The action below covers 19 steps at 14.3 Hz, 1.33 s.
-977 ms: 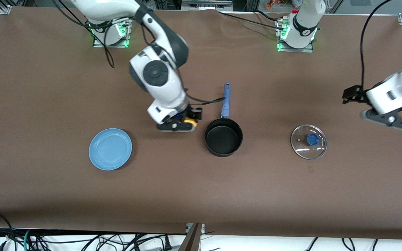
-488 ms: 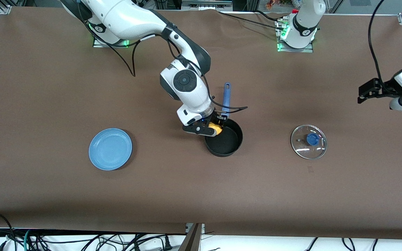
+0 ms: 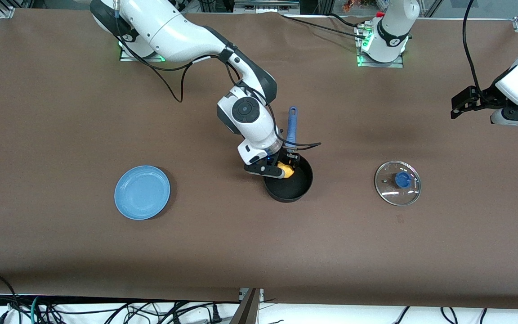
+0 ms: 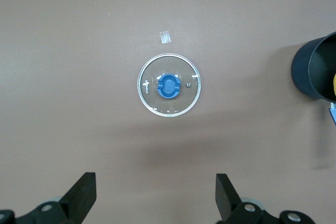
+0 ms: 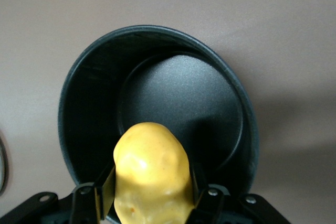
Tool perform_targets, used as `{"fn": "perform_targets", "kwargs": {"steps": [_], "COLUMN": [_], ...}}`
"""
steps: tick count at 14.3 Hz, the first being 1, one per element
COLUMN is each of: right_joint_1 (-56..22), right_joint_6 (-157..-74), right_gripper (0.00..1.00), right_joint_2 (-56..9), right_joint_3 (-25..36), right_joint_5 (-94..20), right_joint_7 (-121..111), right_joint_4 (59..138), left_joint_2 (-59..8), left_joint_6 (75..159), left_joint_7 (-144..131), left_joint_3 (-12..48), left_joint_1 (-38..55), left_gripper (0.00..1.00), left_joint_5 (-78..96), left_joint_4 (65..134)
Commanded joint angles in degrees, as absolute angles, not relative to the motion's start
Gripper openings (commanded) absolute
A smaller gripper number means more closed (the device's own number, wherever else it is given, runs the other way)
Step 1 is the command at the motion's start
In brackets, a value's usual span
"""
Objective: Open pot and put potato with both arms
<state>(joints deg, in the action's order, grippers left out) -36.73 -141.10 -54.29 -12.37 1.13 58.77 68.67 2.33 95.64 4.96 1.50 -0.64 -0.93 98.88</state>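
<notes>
The black pot point(image 3: 289, 183) with its blue handle point(image 3: 292, 128) stands open at the table's middle. My right gripper point(image 3: 281, 168) is shut on the yellow potato point(image 3: 285, 171) and holds it over the pot's rim. In the right wrist view the potato point(image 5: 150, 174) sits between the fingers above the pot's empty black inside point(image 5: 178, 111). My left gripper point(image 3: 506, 118) is open and empty, up in the air over the left arm's end of the table. The left wrist view shows its fingertips point(image 4: 84, 195) wide apart, with the pot's edge point(image 4: 315, 72) at the side.
The round glass lid point(image 3: 397, 183) with a blue knob lies flat on the table, toward the left arm's end from the pot; it also shows in the left wrist view point(image 4: 169, 85). A flat blue plate point(image 3: 142, 192) lies toward the right arm's end.
My right gripper has carried the potato from beside the pot to over the pot's rim. My left gripper has risen and drawn away from the lid toward the table's end.
</notes>
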Motion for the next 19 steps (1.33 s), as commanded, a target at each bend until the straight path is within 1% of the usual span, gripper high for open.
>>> {"fn": "perform_targets", "kwargs": {"steps": [1,3,4,5,7,8,9,15,17,19], "right_joint_1": [-37.53,-37.53,-37.44,-37.44,-36.65,-35.26,-34.20,-24.80,-20.41,-16.72], "right_joint_6": [-141.68,-140.89,-138.80,-135.56,-126.00,-120.73,-117.11,-101.11,-97.39,-96.33], "right_gripper": [1.00,1.00,1.00,1.00,1.00,1.00,1.00,1.00,1.00,1.00], "right_joint_2": [-56.25,-55.55,-55.11,-54.76,-50.56,-48.62,-46.17,-36.67,-32.10,-26.13], "right_joint_3": [-11.52,-11.43,-11.25,-11.25,-10.99,-11.16,-11.16,-11.07,-11.07,-11.07], "right_joint_5": [1.76,2.19,2.20,2.20,2.20,2.11,2.11,2.37,2.20,2.28], "right_joint_7": [59.94,59.50,59.33,59.07,56.62,52.86,48.39,29.74,23.06,17.34], "right_joint_4": [66.27,66.27,66.10,65.92,63.47,63.11,63.11,64.07,67.04,72.66], "left_joint_2": [3.25,3.25,3.25,3.34,3.34,3.34,3.43,3.52,3.69,3.60], "left_joint_6": [95.89,95.36,95.19,95.10,94.83,94.83,94.66,94.04,93.52,93.43], "left_joint_7": [4.48,4.57,4.48,4.48,4.48,4.48,4.48,3.17,3.16,2.90], "left_joint_3": [1.23,1.14,1.14,1.23,1.23,1.23,1.40,2.81,3.34,3.34], "left_joint_1": [-0.18,-0.26,-0.26,-0.26,-0.26,-0.26,-0.18,-0.26,-0.26,-0.35], "left_gripper": [1.00,1.00,1.00,1.00,1.00,1.00,1.00,1.00,1.00,1.00], "left_joint_5": [0.09,0.09,0.09,0.09,0.09,0.09,0.09,-0.44,-0.62,-0.62], "left_joint_4": [99.58,99.67,99.67,99.67,99.67,99.67,99.67,99.58,99.67,99.58]}}
